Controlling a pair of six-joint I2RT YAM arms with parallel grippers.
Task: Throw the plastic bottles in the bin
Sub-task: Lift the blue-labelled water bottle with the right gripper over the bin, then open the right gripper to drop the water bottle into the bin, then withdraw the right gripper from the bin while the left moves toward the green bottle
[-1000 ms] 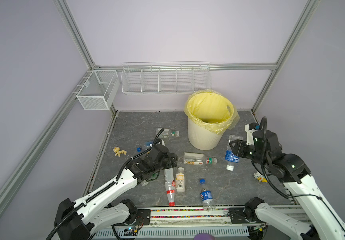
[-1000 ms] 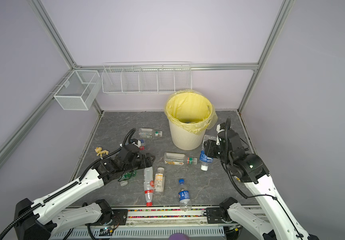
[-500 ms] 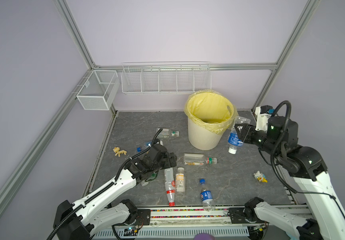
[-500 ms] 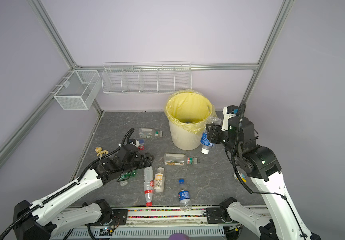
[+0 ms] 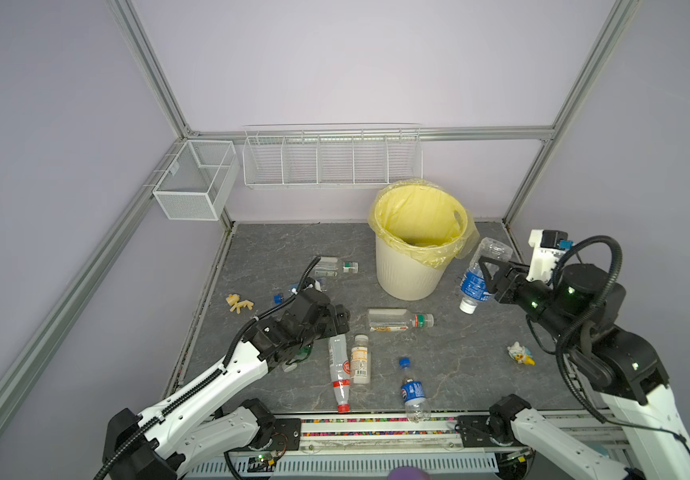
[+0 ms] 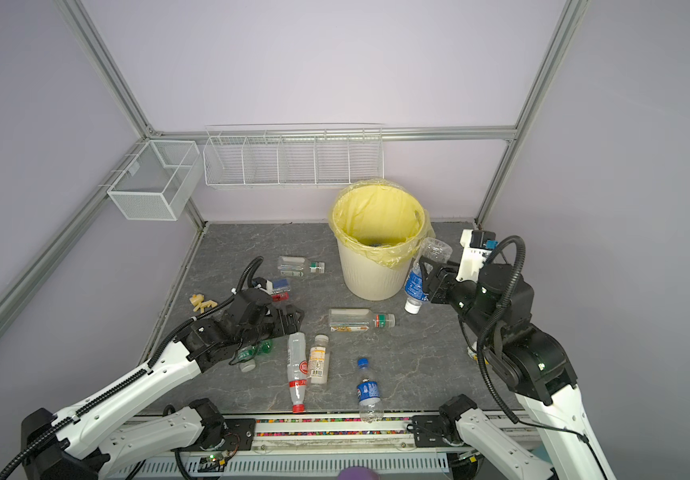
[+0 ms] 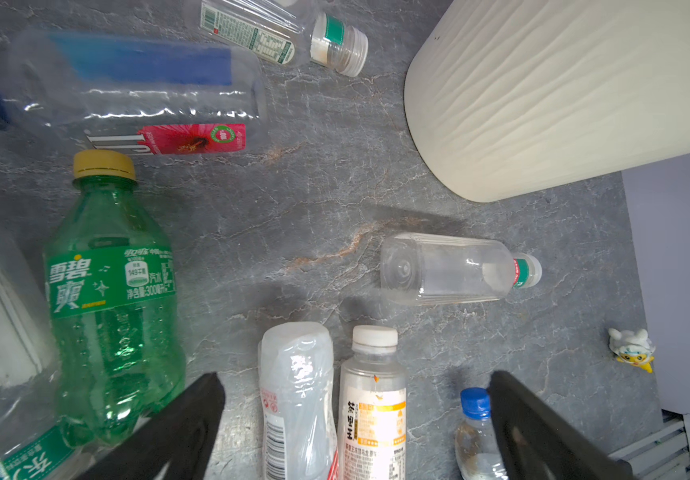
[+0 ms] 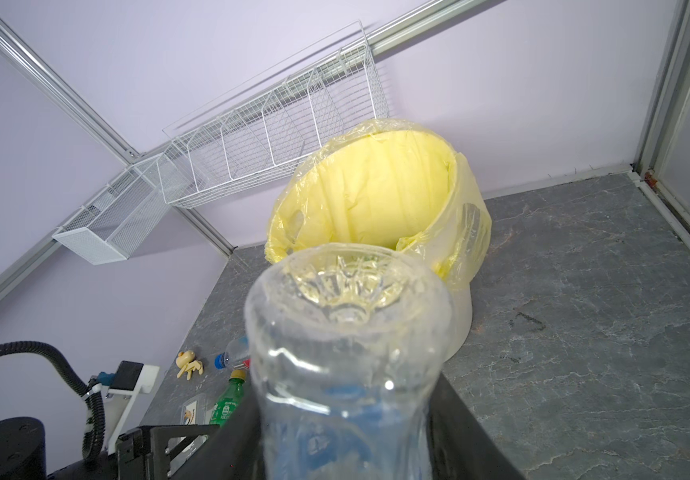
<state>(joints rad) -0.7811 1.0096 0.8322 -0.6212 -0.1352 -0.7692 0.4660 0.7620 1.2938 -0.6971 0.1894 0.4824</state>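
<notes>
The right gripper (image 5: pixel 485 277) is clamped on a crinkled clear plastic bottle (image 5: pixel 472 286) with blue label and white cap. It holds it tilted, cap-down, just right of the cream-white ribbed round bin (image 5: pixel 405 276), whose wrinkled yellow bag (image 5: pixel 413 208) folds over the rim; whether bottle and bag touch is unclear. The left gripper (image 5: pixel 338 322) hangs spread wide and empty over the near-left grey veined floor (image 5: pixel 480 365), above a squashed red-capped bottle (image 5: pixel 338 361) and a frosted white-capped bottle (image 5: pixel 361 359) lying side by side.
</notes>
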